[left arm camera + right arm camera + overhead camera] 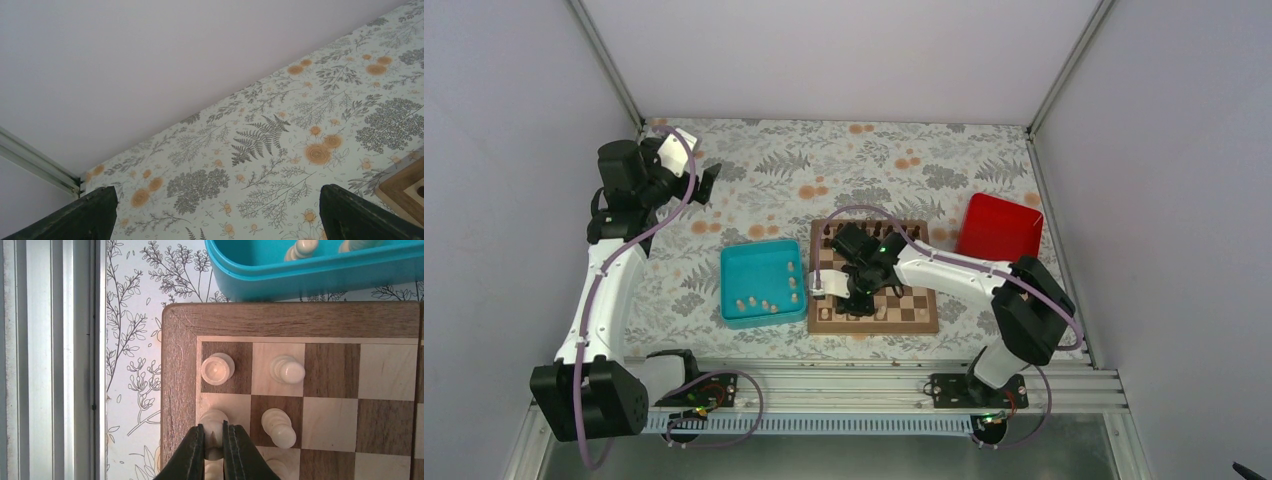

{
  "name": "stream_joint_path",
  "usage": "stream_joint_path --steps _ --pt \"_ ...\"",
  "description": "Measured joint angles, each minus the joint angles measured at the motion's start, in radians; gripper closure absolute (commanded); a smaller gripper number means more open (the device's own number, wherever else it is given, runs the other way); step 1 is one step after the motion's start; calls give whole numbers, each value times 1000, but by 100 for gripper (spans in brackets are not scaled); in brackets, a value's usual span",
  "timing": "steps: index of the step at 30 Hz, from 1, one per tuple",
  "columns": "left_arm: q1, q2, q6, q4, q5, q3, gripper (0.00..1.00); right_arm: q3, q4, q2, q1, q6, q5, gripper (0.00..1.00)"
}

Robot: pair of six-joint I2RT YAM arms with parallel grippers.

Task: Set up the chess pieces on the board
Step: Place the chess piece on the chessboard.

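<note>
Partway: a few chess pieces [217, 368] standing at board [180, 365] 7 o'clock corner, more waiting in teal tray [734, 300] at 9. Right gripper [214, 452] pinching pale piece [213, 419]; left gripper [707, 185] spread, idle.

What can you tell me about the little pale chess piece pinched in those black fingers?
The pale chess piece looks like smooth, light beige wood with a rounded top. It sits over a light square in the board's outer row, one square from the corner, beside the brown border. The right arm's two dark fingers are shut on it, one on each side. Whether its base touches the board is unclear.
</note>
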Motion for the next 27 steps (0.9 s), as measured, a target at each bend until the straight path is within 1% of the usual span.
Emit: stream_joint_path --steps 11,18,25,27 --pt "0 0 0 0 -2 0 0 0 12 12 5 -3 1 92" --pt "0 0 0 0 -2 0 0 2 15 28 5 -3 1 88" --pt "0 0 0 0 -2 0 0 9 8 29 5 -6 2 70" --pt "0 0 0 0 -2 0 0 23 -1 29 5 -7 2 68"
